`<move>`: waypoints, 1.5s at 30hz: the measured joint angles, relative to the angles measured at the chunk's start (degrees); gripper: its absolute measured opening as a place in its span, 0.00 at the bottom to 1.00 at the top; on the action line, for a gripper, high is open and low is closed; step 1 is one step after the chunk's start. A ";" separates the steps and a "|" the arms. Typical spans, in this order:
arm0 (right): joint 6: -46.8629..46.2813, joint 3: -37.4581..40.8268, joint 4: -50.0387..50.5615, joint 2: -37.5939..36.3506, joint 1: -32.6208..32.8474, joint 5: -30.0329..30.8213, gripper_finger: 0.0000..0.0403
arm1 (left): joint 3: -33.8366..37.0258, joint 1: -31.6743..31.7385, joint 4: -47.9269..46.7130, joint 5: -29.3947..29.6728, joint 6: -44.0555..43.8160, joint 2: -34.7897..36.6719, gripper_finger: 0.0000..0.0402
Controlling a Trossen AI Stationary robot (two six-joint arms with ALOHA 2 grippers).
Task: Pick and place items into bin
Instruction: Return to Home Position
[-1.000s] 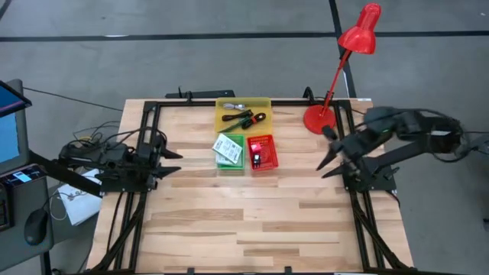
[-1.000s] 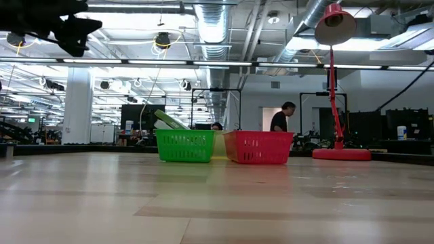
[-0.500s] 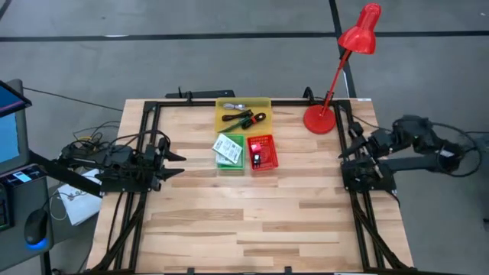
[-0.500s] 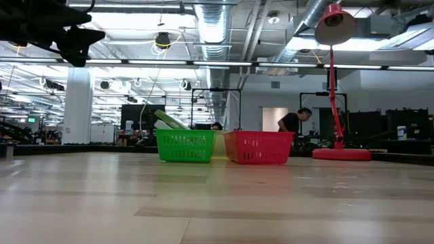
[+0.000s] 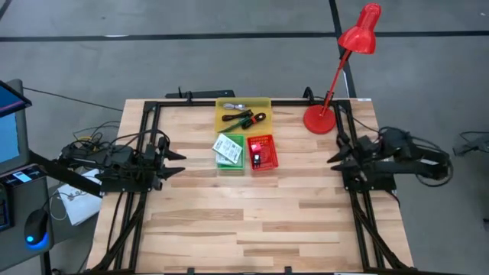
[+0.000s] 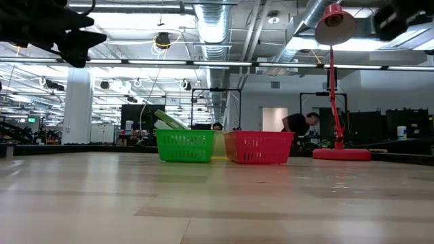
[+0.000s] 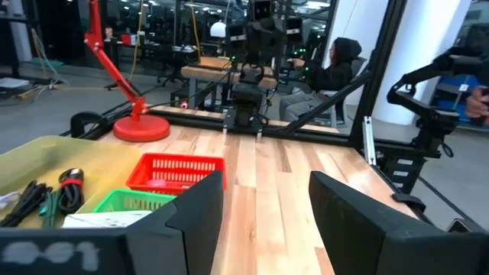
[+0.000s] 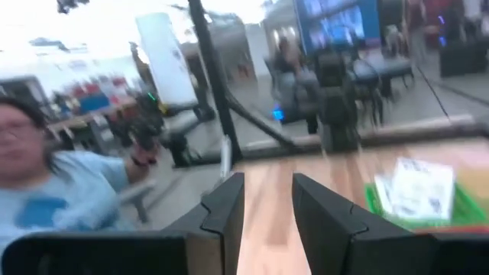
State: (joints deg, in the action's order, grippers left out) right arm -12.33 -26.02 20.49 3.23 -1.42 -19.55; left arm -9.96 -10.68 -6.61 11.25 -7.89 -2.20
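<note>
Three bins stand at the table's far middle. The yellow bin (image 5: 243,113) holds black bundled cables (image 5: 244,118). The green bin (image 5: 228,150) holds white printed packets (image 5: 227,147) (image 8: 416,186). In the red bin (image 5: 262,151) lie small red and black pieces (image 5: 257,156). My left gripper (image 5: 182,162) (image 7: 263,210) is open at the table's left edge and points level toward the bins, with nothing between its fingers. My right gripper (image 5: 334,150) (image 8: 267,206) is open at the right edge, level and facing left, and holds nothing.
A red desk lamp (image 5: 336,84) stands at the far right corner, its base (image 5: 319,119) on the table. The wooden top (image 5: 244,206) stretches from the bins to the near edge. Black frame rails (image 5: 145,137) run along the edges. A person (image 8: 53,191) is beyond the table's left side.
My right gripper has come down and drawn back over its base at the table's right edge, tipping from a downward slant to level. Its fingers have stayed open. A person in the room behind has walked to the right.
</note>
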 joint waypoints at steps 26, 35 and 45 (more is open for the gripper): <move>-1.58 25.64 -23.36 -2.54 0.34 8.10 0.26 | 9.31 0.00 10.71 3.76 2.81 0.11 0.46; 3.04 25.64 -22.99 -0.90 0.74 9.35 0.26 | 9.33 0.00 10.69 4.26 -0.86 -0.45 0.46; 6.34 25.64 -22.97 3.42 1.04 9.20 0.26 | 9.38 0.00 10.59 3.72 -1.27 -4.13 0.46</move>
State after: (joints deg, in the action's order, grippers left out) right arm -6.00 -0.38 -2.48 6.64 -0.39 -10.35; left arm -0.58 -10.68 3.98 14.96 -9.17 -6.33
